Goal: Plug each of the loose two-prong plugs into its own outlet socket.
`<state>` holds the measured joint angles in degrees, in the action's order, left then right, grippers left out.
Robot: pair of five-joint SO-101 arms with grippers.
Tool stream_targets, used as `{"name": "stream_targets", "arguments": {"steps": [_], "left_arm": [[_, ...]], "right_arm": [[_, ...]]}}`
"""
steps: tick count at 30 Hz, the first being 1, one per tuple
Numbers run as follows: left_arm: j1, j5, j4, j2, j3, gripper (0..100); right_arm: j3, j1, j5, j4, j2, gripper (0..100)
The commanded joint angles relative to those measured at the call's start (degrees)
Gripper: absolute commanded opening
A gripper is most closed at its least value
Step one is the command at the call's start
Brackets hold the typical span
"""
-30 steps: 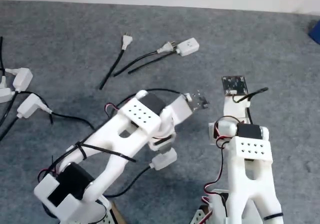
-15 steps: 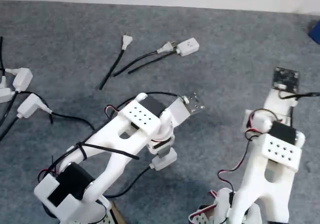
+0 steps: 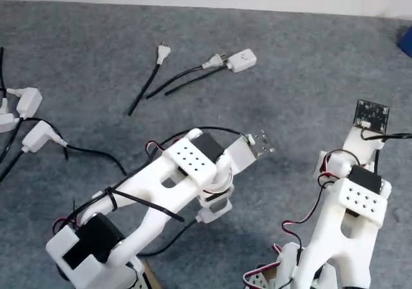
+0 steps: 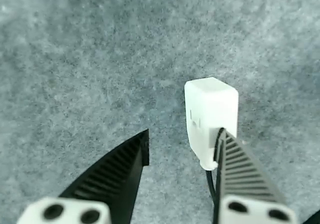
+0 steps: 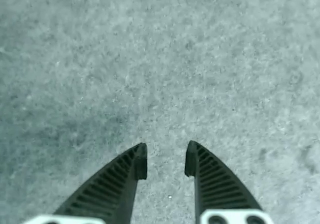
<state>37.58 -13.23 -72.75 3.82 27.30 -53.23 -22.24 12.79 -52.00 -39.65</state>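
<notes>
**STATUS: BOTH GRIPPERS OPEN, 1 SOCKET AT LEFT GRIPPER**

The left gripper (image 4: pixel 184 133) hangs over the grey carpeted tabletop (image 3: pixel 309 76) toward its front edge. Its jaws are spread wide and grip nothing. A white box-shaped outlet socket on a black cord (image 4: pixel 211 116) lies between them, against 1 finger.

The right gripper (image 5: pixel 166 144) hangs over bare carpet toward the right edge. Its jaws are parted by a narrow gap and are empty.

Near the far edge, a loose white two-prong plug on a black cord (image 3: pixel 162 51) lies near a second white socket (image 3: pixel 243 59), which has another loose white plug (image 3: pixel 214 62) beside it. A cluster of white cord fittings (image 3: pixel 29 101) lies at the left edge.
</notes>
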Motion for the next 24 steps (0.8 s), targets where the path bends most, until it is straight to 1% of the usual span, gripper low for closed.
{"name": "stream_targets", "arguments": {"steps": [1, 4, 9, 12, 15, 18, 20, 22, 24], "left_arm": [[-2.1, 0.4, 0.2, 0.0, 1.1, 22], [-7.3, -4.1, 1.9, 0.0, 2.0, 22], [-18.5, -10.1, 2.1, 0.0, 2.0, 22], [-21.8, -12.2, 2.1, 0.1, 1.9, 22], [-21.9, -12.7, 1.8, 0.7, 1.7, 22], [-22.2, -12.7, 1.5, 0.0, -2.0, 22], [-21.8, -12.7, -1.3, 0.2, -4.2, 22], [-18.6, -12.3, -5.6, 0.7, -6.4, 22], [-13.1, -9.7, -12.1, 0.8, -9.5, 22]], "right_arm": [[0.3, -0.7, 2.7, 0.7, -0.7, 13.5], [0.2, -0.9, 2.9, 0.7, -0.7, 13.5], [-0.2, -3.5, 3.0, 0.8, -0.7, 13.5], [-0.3, -3.1, 3.0, 0.7, -0.7, 13.5], [-0.3, -3.0, 3.0, 0.7, -0.7, 13.5], [-0.3, -3.0, 3.0, 0.7, -0.7, 13.5], [-0.3, -3.5, 3.0, 0.7, -0.7, 13.5], [-0.3, -4.0, 3.0, 0.7, -0.7, 13.5], [-0.3, -6.2, 3.0, 1.0, -0.7, 13.5]]}}
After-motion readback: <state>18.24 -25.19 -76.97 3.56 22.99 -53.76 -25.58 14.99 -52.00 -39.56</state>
